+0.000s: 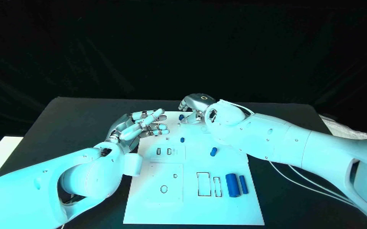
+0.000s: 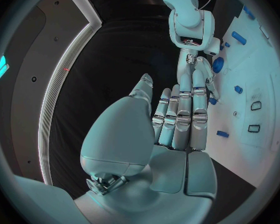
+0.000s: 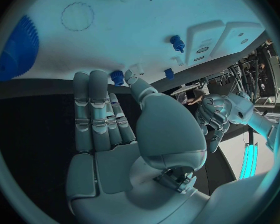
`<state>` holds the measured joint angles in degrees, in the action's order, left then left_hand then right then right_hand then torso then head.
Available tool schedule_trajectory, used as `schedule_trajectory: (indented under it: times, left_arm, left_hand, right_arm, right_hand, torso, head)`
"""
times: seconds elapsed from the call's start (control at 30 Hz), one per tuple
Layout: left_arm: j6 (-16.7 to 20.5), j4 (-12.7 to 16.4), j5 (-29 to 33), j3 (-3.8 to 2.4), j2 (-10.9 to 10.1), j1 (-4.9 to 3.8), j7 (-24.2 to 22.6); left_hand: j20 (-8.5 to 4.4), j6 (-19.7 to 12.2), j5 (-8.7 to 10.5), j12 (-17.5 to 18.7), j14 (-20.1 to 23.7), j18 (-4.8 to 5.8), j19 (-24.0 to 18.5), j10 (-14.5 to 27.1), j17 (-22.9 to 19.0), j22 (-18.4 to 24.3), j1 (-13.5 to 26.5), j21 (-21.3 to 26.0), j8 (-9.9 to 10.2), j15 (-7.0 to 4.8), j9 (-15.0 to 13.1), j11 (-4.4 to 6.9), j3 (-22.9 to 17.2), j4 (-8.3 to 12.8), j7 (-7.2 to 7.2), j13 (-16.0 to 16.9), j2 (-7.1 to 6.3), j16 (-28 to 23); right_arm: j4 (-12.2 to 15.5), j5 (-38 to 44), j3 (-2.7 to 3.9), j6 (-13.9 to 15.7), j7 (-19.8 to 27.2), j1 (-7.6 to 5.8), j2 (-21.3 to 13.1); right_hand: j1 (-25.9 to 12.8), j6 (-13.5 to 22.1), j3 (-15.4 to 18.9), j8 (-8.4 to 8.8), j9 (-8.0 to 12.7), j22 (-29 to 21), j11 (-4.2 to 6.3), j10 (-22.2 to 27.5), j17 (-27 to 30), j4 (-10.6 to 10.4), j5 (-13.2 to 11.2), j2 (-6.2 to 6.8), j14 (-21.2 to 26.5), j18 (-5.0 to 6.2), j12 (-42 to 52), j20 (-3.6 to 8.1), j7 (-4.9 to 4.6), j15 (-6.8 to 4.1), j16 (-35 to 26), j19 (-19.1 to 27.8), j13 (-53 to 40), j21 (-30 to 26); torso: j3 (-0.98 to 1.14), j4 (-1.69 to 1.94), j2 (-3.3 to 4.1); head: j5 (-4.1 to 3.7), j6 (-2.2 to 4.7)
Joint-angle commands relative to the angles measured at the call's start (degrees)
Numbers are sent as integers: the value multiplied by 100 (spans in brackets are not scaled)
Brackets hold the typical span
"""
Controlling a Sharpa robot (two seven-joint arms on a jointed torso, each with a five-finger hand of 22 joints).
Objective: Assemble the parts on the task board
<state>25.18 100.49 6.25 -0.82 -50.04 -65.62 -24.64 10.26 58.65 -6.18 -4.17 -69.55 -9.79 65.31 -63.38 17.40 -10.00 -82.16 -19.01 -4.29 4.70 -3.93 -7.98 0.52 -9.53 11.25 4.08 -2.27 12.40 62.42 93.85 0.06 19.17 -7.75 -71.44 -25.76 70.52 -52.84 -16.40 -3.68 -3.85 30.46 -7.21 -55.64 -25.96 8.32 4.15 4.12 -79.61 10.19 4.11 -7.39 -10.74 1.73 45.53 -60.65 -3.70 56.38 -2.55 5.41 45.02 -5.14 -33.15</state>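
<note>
Two hands over the far end of the task board (image 1: 195,208), neither holding a part

Your right hand (image 1: 197,107) reaches down toward a small blue gear (image 1: 181,116) near the far edge, fingers extended and nothing pinched; your left hand (image 1: 141,124) hovers at the left edge, fingers straight, side by side. The gear looks light, rigid and toothed, likely to roll, so pinch it across its middle. Two blue bars (image 1: 236,184) lie at the near right

White task board (image 1: 153,197) lies flat mid-table, small blue parts (image 1: 232,182) scattered on it.
</note>
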Motion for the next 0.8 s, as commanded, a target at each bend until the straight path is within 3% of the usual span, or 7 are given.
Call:
schedule_trajectory:
  times: [0.03, 0.27, 0.43, 0.53, 0.6, 0.7, 0.8]
  left_arm:
    - [-149, -9, 4, -5, 5, -10, -17]
    - [-219, -87, -55, -5, -3, -10, -29]
    - [-235, -132, -65, -4, 2, -9, -31]
    - [-235, -142, -67, -4, 2, -9, -29]
    - [-232, -148, -68, -4, 4, -9, -26]
    - [-235, -151, -68, -4, 6, -8, -22]
    - [-239, -154, -69, -4, 12, -8, -21]
  left_hand:
    - [2, -30, 9, 24, 50, -35, -33, 20, 5, -5, -34, -19, 36, -5, 3, -22, -10, 32, 23, 9, 34, -19]
    - [6, -47, 10, 35, 67, -34, -49, 42, 24, -8, -45, -17, 45, 1, 6, -28, -14, 52, 27, 5, 39, -35]
    - [8, -50, 10, 36, 73, -33, -54, 46, 29, -9, -47, -16, 47, 3, 6, -29, -16, 56, 27, 4, 42, -40]
    - [8, -50, 10, 36, 73, -33, -54, 46, 29, -9, -47, -16, 47, 3, 6, -29, -16, 56, 27, 4, 42, -40]
    - [9, -52, 9, 37, 77, -33, -58, 48, 32, -9, -49, -16, 47, 4, 6, -29, -17, 60, 26, 4, 44, -43]
    - [9, -52, 9, 37, 77, -33, -58, 48, 32, -9, -49, -16, 47, 4, 6, -29, -17, 60, 26, 4, 44, -43]
    - [9, -52, 9, 37, 77, -33, -58, 48, 32, -9, -49, -16, 47, 4, 6, -29, -17, 60, 26, 4, 44, -43]
  right_arm:
    - [212, -128, 0, 295, 90, 1, -190]
    - [1138, -847, 7, 371, 197, -132, -1133]
    - [1725, -1622, 12, -48, -5, -251, -1818]
    - [1813, -1844, 12, -292, -147, -280, -2027]
    - [1778, -1921, 12, -392, -226, -289, -2092]
    - [1656, -2025, 11, -496, -378, -295, -2110]
    - [1515, -2102, 10, -573, -517, -288, -2078]
  right_hand:
    - [134, -131, 56, -38, -25, -13, 39, -256, 11, -6, 95, -71, -78, 51, 131, 39, 39, -8, -31, -3, -30, -31]
    - [151, -351, 154, -42, -37, 307, 117, -736, -163, -80, 274, -118, -255, -6, 323, 94, 81, -70, 138, -203, -31, 210]
    - [115, -492, 272, -47, -37, 1522, 448, -2213, -1635, -135, 517, -17, -584, -200, 1117, 250, 271, -339, 1306, -885, -449, 1024]
    - [30, -510, 529, -40, -27, 2442, 550, -2508, -2994, -257, 705, 97, -738, -363, 1894, 378, 359, -437, 2338, -1319, -1190, 1621]
    - [93, -479, 703, -52, -26, 2897, 521, -2263, -3717, -374, 780, 22, -724, -428, 3364, 392, 370, -413, 2884, -1452, -2832, 1930]
    - [158, -394, 928, -45, -20, 3201, 504, -2044, -4188, -517, 833, -33, -706, -479, 4668, 318, 315, -386, 3229, -1493, -4324, 2141]
    - [164, -326, 1038, -39, -17, 3302, 463, -1987, -4341, -603, 890, -63, -710, -487, 4982, 298, 289, -363, 3330, -1510, -4750, 2212]
  torso:
    - [-3, -4, -9]
    - [6, -81, -14]
    - [26, -172, -27]
    - [41, -200, -30]
    - [52, -213, -29]
    - [63, -217, -23]
    - [46, -199, -26]
  head:
    - [-7, 16]
    - [2, 70]
    - [17, 80]
    - [24, 95]
    - [29, 94]
    - [11, 93]
    - [-9, 89]
